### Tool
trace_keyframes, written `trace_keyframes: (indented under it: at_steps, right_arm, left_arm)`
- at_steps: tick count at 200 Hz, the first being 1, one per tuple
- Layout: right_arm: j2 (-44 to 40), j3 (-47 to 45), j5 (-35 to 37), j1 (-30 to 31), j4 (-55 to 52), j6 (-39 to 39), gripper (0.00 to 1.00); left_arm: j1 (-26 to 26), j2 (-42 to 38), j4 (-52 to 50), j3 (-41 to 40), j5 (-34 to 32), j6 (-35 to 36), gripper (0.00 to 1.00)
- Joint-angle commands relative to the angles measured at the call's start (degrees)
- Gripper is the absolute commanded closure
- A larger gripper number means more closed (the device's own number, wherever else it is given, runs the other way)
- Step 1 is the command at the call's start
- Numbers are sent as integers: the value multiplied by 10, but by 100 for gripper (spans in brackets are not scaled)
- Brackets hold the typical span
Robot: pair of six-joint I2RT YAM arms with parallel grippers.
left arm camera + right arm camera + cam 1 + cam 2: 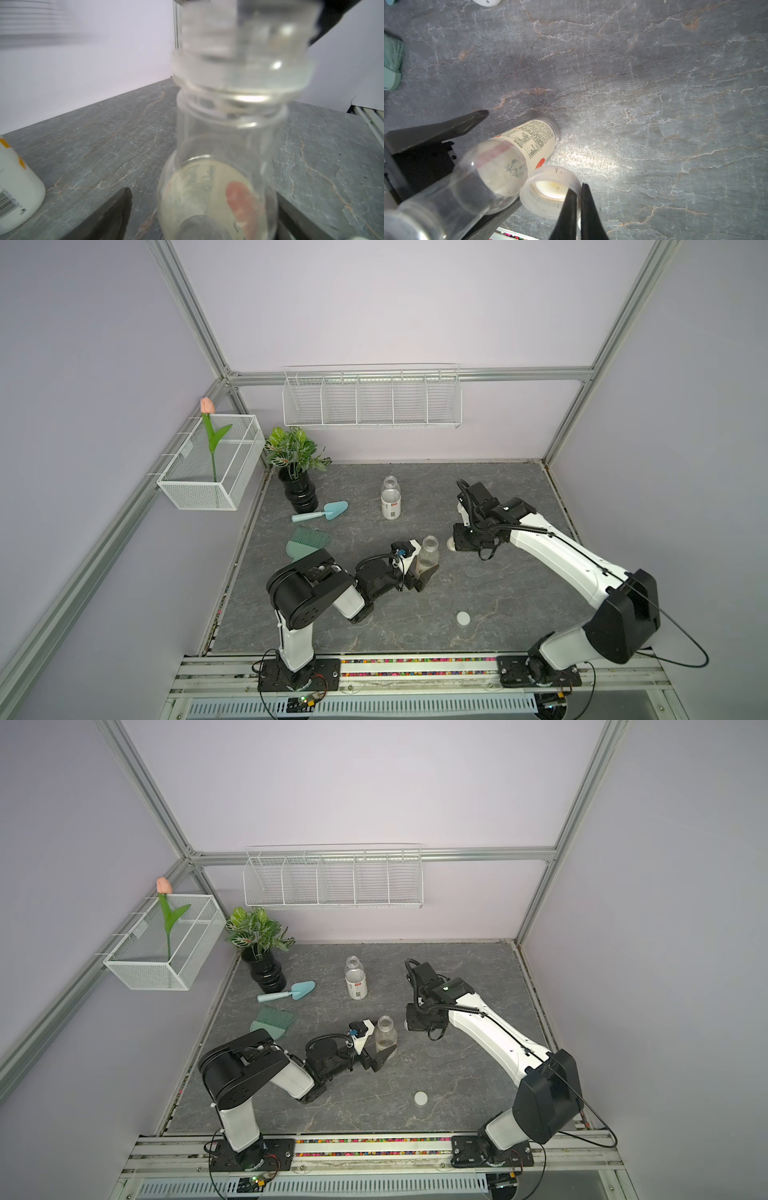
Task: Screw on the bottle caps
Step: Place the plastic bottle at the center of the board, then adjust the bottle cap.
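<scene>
orange-marked bottle (pixel 428 553) stands upright near the middle of the table (pixel 498 605), long axis vertical, open mouth up and uncapped. white-labelled bottle (pixel 390 498) stands upright farther back, its mouth bare too.

in the left wrist view the orange-marked bottle (pixel 228 145) is so close that it blurs, and the frame edge cuts off its mouth. only a corner of the white-labelled bottle (pixel 14 187) shows there. in both top views the bottle hides the far finger of the left gripper (pixel 424 574).

its jaws stand wide apart with the orange-marked bottle (pixel 500 166) between them. in the right wrist view one finger (pixel 446 126) is clear of the label, with bare table in the gap. whether the other finger touches, i cannot tell.

right gripper (pixel 579 187) is closed on the held cap (pixel 550 191), pinching its side wall, one finger inside the rim and one outside. the cap's hollow side faces the wrist camera, and it sits just beside the bottle's shoulder. in a top view only a sliver of it (pixel 450 544) shows.

loose cap (pixel 463 617) lies flat near the front edge, well apart from both grippers.
</scene>
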Motion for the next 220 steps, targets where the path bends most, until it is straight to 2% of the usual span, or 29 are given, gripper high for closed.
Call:
trace_keyframes:
  at_steps: [1,17,30,59,78,94,108,122,146,158,172,205,220]
  right_arm:
    - [-58,-33,22,-4,41,2,93]
    - [-90,-54,33,-5,70,-4,93]
    - [-126,-80,36,-5,110,-13,93]
    - [-224,-144,45,-2,219,-34,93]
    - [-281,-176,32,3,297,-52,93]
    - [-322,-205,27,8,366,-60,93]
    - [-354,-237,27,12,433,-62,93]
    - [-375,-272,22,17,498,-59,93]
    - [-374,-285,13,22,546,-41,93]
    - [-359,-276,-5,24,545,-33,93]
    - [-344,-262,-23,28,534,-25,93]
    - [-333,-237,-30,36,480,-31,93]
    - [-339,-239,-34,40,477,-23,93]
  left_arm:
    - [-2,-52,-9,-26,-11,-15,1]
    - [-2,-109,-73,-35,-11,-26,1]
    - [-2,-169,-163,-33,-21,-38,1]
    - [-2,-335,-490,29,-47,-60,1]
    - [-2,-440,-654,85,-87,-86,1]
    - [-2,-526,-692,104,-96,-116,1]
    - [-1,-571,-701,126,-102,-156,1]
    - [-1,-563,-766,189,-85,-165,1]
    - [-1,-484,-889,318,-27,-172,1]
    - [-1,-444,-917,363,8,-160,1]
    - [-1,-406,-921,395,6,-167,0]
    - [-2,-341,-927,451,13,-156,19]
    - [-1,-323,-926,459,11,-151,22]
